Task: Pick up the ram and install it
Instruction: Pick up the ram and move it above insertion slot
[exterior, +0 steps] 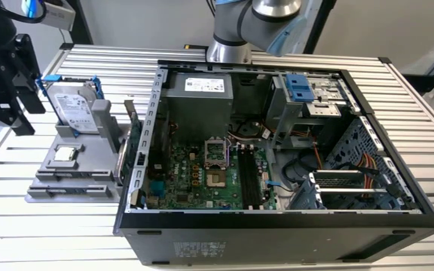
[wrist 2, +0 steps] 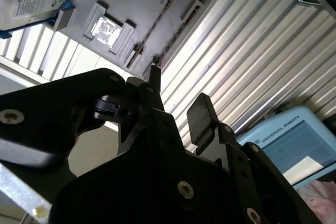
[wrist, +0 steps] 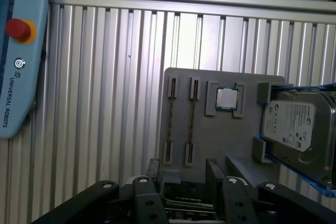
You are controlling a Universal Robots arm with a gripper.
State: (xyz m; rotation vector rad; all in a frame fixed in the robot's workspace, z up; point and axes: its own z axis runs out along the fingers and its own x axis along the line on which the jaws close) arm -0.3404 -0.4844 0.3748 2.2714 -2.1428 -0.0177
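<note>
Barely visible, the ram [wrist: 186, 201] sits edge-on beyond the spread-fingered gripper [wrist: 182, 166].

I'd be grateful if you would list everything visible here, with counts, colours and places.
table: one, silver, ribbed, under everything
computer case: one, black, open, mid-table
motherboard: one, green, inside the case
power supply: one, grey, at the case's far end
fixture tray: one, grey, to the exterior view's left of the case
hard drive: one, silver in a blue frame, standing on the tray
CPU chip: one, silver, mid-tray
ram: two sticks seen edge-on, dark, in the tray's slots
teach pendant: one, pale blue with a red button, at the table's side
arm: one, silver and blue, behind the case
gripper: one, black, open, over the tray
</note>
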